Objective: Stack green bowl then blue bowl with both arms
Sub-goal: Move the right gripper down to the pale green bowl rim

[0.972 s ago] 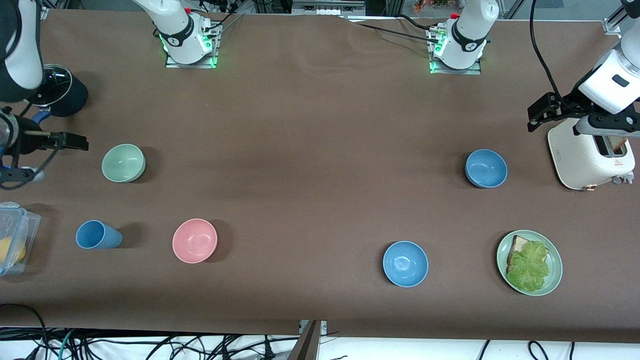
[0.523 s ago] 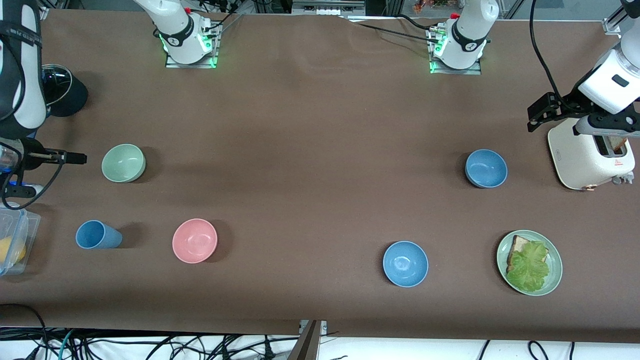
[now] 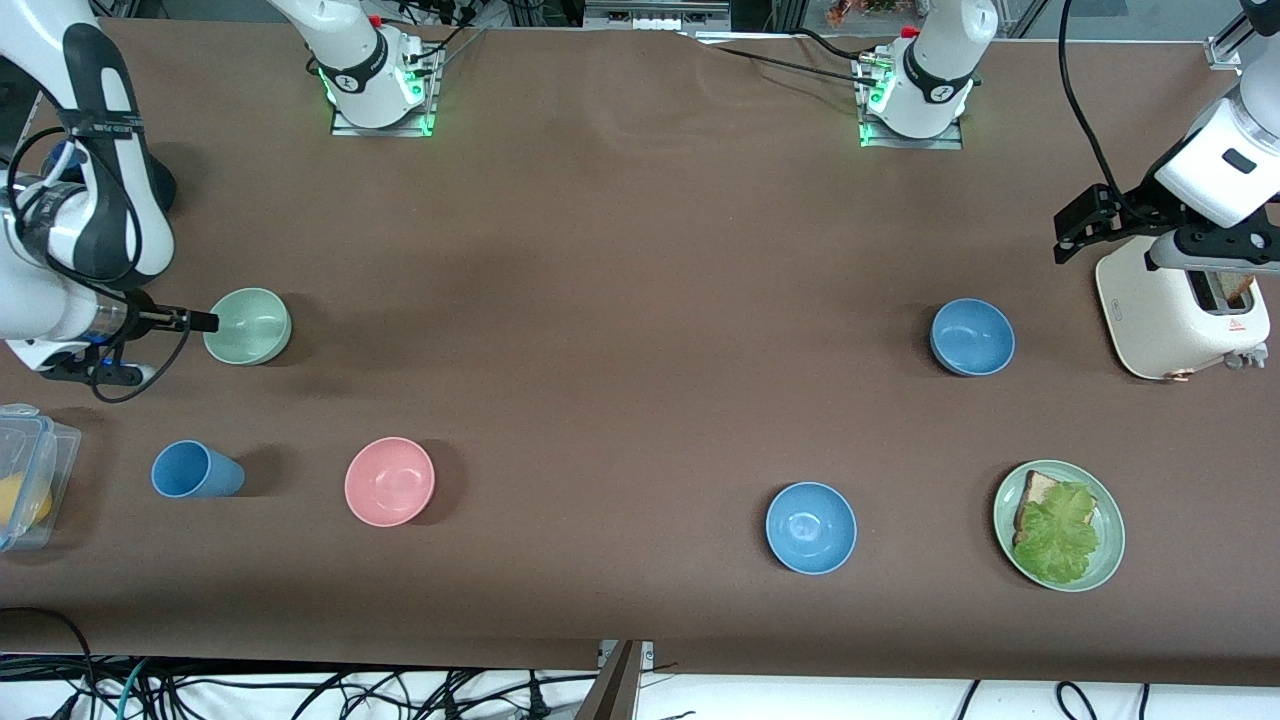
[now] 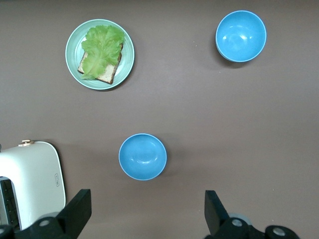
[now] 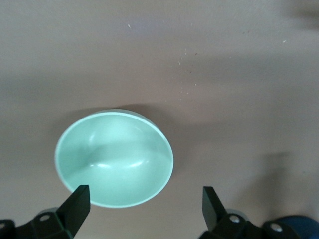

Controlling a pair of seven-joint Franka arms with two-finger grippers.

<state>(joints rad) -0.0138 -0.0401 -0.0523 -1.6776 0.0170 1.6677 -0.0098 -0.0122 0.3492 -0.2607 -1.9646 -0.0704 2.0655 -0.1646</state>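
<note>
Cup (image 3: 196,470) beside pink bowl (image 3: 389,481), nearer than green bowl (image 3: 247,326).

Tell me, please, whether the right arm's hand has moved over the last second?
Yes. The right hand has moved toward the green bowl, which has stayed put; its tip now reaches the bowl's rim, fingers open.

Evenly bright from overhead; soft shadows beside each bowl on the bench (image 3: 620,300); sharp focus, mild glare inside the green bowl (image 5: 114,159).
</note>
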